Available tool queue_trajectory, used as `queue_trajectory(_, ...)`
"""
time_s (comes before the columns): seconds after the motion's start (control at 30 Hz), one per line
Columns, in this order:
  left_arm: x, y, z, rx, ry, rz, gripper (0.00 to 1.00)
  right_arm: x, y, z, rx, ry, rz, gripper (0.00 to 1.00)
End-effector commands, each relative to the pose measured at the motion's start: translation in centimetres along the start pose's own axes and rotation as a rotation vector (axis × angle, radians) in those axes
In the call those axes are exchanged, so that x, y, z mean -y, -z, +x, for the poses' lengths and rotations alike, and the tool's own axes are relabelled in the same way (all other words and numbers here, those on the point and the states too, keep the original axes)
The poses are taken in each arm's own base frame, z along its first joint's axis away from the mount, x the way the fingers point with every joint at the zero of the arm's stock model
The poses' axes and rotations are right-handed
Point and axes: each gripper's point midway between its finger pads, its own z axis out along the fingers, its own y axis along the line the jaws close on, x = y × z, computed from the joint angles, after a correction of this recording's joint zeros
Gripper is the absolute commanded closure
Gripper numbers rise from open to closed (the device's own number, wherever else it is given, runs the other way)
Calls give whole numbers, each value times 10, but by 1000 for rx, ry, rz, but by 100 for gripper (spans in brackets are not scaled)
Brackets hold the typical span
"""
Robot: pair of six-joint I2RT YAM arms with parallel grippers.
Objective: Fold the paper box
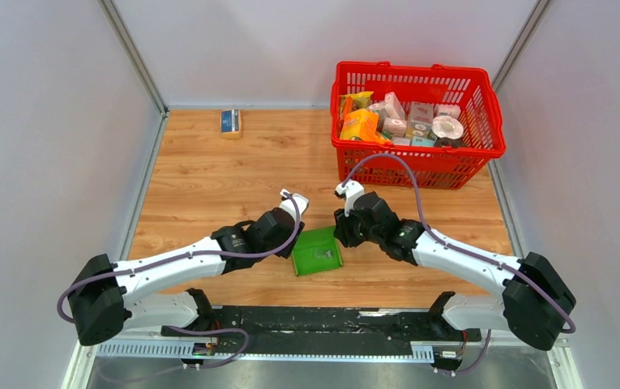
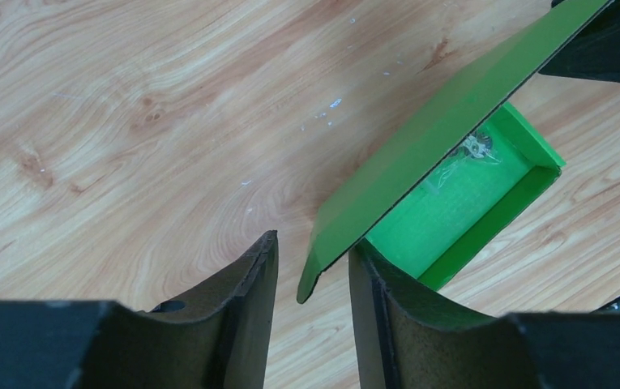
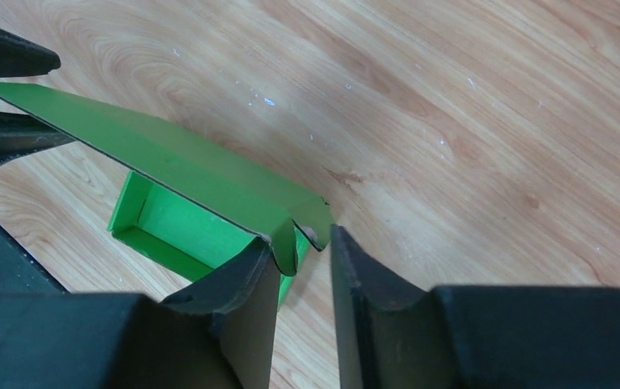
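Observation:
The paper box [image 1: 318, 253] is bright green and lies on the wooden table between my two grippers. Its tray [image 2: 460, 203] is open and its lid [image 2: 436, 138] stands raised at a slant above it. In the left wrist view, the left gripper [image 2: 313, 241] is open, and the lid's near corner sits in the gap between its fingers [image 2: 245, 284]. From the opposite side, the right gripper [image 3: 300, 237] is open around the lid's rounded flap [image 3: 290, 235], which rests against one fingertip [image 3: 250, 267]. From above, both grippers [image 1: 294, 241] [image 1: 341, 235] flank the box.
A red basket [image 1: 420, 162] full of printed packages stands at the back right. A small blue-and-tan box [image 1: 230, 121] lies at the back left by the wall. Grey walls close in the table on both sides and at the back.

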Motion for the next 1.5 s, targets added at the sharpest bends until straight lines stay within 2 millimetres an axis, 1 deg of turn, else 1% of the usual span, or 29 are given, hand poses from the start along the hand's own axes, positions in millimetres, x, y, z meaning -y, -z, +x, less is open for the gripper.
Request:
queue_trajectory(0.0, 3, 2, -12, 11, 8, 7, 55, -12, -5, -18, 58, 40, -36, 71)
queue_trajectory(0.03, 3, 1, -11, 8, 10, 6, 56, -13, -6, -18, 54, 42, -37, 73)
queue_trajectory(0.07, 3, 0, -10, 2, 12, 2, 60, -14, -7, -18, 52, 45, -39, 78)
queue_trajectory(0.23, 1, -4, -4, -35, 11, -18, 72, -12, -9, -18, 62, 53, -1, 86)
queue_trajectory(0.27, 0, -5, -5, -35, 11, -28, 78, -12, -9, -19, 68, 50, 4, 89)
queue_trajectory(0.33, -3, -6, -5, -38, 21, -50, 83, -12, -10, -21, 86, 39, 20, 93)
queue_trajectory(0.37, -6, -6, -10, -25, 29, -73, 85, -11, -10, -23, 94, 32, 34, 98)
queue_trajectory(0.4, -7, -6, -13, -17, 46, -89, 87, -12, -11, -27, 104, 6, 49, 100)
queue_trajectory(0.43, -9, -7, -15, -15, 54, -106, 89, -10, -11, -31, 117, -11, 67, 100)
queue_trajectory(0.47, -14, -5, -24, 8, 88, -147, 95, -5, -10, -36, 134, -33, 108, 100)
queue_trajectory(0.53, -20, -7, -31, 19, 118, -203, 100, -7, -10, -45, 163, -74, 142, 100)
queue_trajectory(0.57, -24, -5, -43, 48, 148, -244, 100, 0, -8, -51, 187, -90, 197, 100)
queue_trajectory(0.63, -27, -9, -50, 58, 164, -285, 100, -2, -9, -59, 214, -124, 224, 100)
queue_trajectory(0.67, -31, -9, -61, 86, 189, -321, 100, 4, -8, -64, 237, -137, 264, 100)
queue_trajectory(0.7, -32, -11, -64, 92, 195, -341, 100, 5, -11, -64, 237, -138, 289, 100)
queue_trajectory(0.73, -33, -17, -64, 86, 194, -360, 100, 7, -11, -70, 252, -141, 307, 100)
queue_trajectory(0.77, -36, -18, -71, 111, 217, -397, 100, 13, -11, -73, 267, -147, 349, 100)
queue_trajectory(0.8, -38, -25, -67, 95, 213, -425, 100, 16, -17, -70, 258, -146, 375, 100)
queue_trajectory(0.87, -43, -29, -68, 96, 257, -473, 100, 18, -21, -74, 267, -160, 397, 100)
queue_trajectory(1.0, -46, -45, -54, 69, 311, -528, 100, 20, -35, -63, 256, -220, 424, 100)
queue_trajectory(1.1, -42, -53, -45, 68, 367, -520, 100, 24, -37, -58, 265, -269, 452, 100)
queue_trajectory(1.13, -43, -55, -38, 60, 371, -521, 100, 29, -36, -55, 263, -276, 481, 100)
queue_trajectory(1.2, -43, -56, -33, 69, 409, -521, 100, 30, -34, -55, 271, -324, 503, 100)
queue_trajectory(1.23, -44, -56, -25, 60, 409, -523, 100, 31, -33, -52, 265, -331, 509, 100)
queue_trajectory(1.3, -43, -55, -26, 92, 442, -502, 100, 25, -32, -52, 275, -361, 495, 100)
queue_trajectory(1.33, -45, -56, -18, 99, 452, -496, 100, 24, -32, -51, 278, -371, 497, 100)
queue_trajectory(1.4, -46, -52, -18, 125, 468, -481, 100, 20, -34, -47, 273, -380, 491, 100)
queue_trajectory(1.43, -48, -52, -10, 121, 463, -483, 100, 21, -34, -46, 278, -392, 502, 100)
queue_trajectory(1.47, -47, -53, -12, 142, 472, -468, 100, 19, -35, -43, 274, -390, 507, 100)
